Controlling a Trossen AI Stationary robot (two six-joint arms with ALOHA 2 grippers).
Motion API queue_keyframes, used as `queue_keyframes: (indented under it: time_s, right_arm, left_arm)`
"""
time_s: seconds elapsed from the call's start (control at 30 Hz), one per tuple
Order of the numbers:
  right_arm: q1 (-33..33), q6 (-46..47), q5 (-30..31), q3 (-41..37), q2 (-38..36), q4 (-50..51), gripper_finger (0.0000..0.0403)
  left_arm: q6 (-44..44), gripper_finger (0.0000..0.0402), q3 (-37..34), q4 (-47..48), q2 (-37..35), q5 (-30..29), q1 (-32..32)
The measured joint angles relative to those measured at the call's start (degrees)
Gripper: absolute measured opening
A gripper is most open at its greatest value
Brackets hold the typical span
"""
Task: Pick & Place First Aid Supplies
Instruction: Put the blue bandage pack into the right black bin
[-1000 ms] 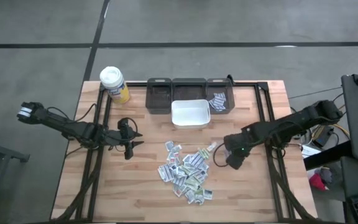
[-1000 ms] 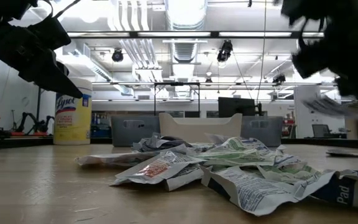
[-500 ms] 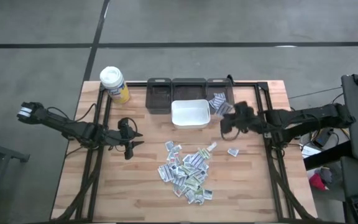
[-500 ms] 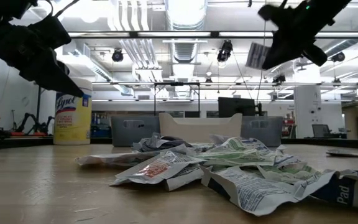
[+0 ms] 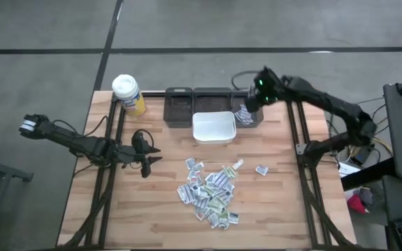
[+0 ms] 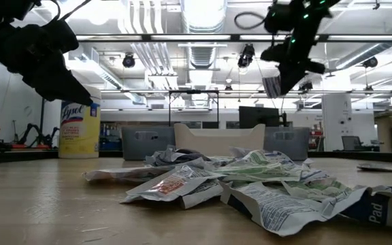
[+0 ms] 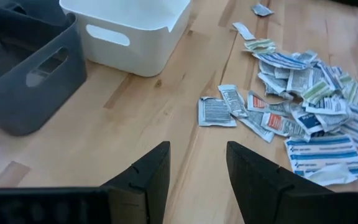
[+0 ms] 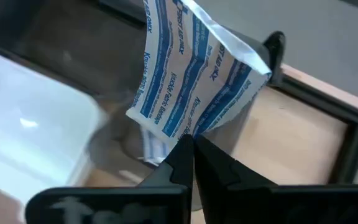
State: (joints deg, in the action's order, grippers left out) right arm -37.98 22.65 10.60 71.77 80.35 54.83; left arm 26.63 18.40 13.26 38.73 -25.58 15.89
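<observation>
Most of the first aid supplies (image 5: 210,192) are unsorted, lying in a loose heap on the wooden surface (image 5: 159,209) at about 6 o'clock from the white bin (image 5: 213,128); a stray packet (image 5: 262,169) lies apart at roughly 3 o'clock from the heap; only a few packets (image 5: 243,113) show inside the rightmost of three dark bins (image 5: 247,109) at the far edge, so by my judgement the job is in its early part; the right gripper (image 5: 255,93) hangs above that rightmost bin, its fingers pinched fully together on a white packet with blue print (image 8: 191,81), which dangles from the tips over the bin; the drop itself looks not yet done; the left gripper (image 5: 144,155) waits low over the surface at about 9 o'clock from the heap, fingers partly open with nothing between them; the other two dark bins look empty as far as I can tell, and the white bin too; dozens of packets seem left to carry over.
</observation>
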Motion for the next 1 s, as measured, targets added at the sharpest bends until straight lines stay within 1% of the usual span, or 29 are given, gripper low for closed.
queue_keyframes:
  time_s: [0.1, 0.27, 0.37, 0.5, 0.67, 0.87, 1.0]
  right_arm:
    - [-2.55, -4.21, -0.44, 6.23, 6.31, 4.42, 0.0008]
    - [-3.60, -8.18, -0.60, 13.73, 15.66, 9.88, 0.0008]
    - [-3.60, -9.90, -0.60, 16.06, 20.27, 13.25, 0.0008]
    - [-3.62, -10.17, -0.60, 16.48, 24.71, 15.62, 0.0008]
    - [-3.62, -9.79, -0.60, 16.46, 27.14, 15.69, 0.0008]
    - [-3.57, -9.83, -0.60, 16.39, 27.43, 15.68, 0.0008]
    - [-3.56, -11.43, -0.63, 16.39, 27.43, 15.63, 0.0009]
  left_arm:
    - [1.44, 0.0161, 0.00, 0.01, -0.01, 0.02, -0.01]
    - [2.58, 0.0161, 0.00, 0.01, 0.01, 0.00, 0.00]
    - [2.58, 0.0161, 0.00, 0.01, 0.00, 0.00, -0.01]
    - [2.58, 0.0161, 0.01, 0.02, 0.00, -0.01, -0.01]
    - [2.57, 0.0161, 0.01, 0.02, 0.01, -1.45, -0.01]
    - [2.56, 0.0161, 0.00, 0.04, 0.00, -4.98, -0.01]
    - [2.41, 0.0161, 0.02, 0.04, 0.01, -5.49, -0.01]
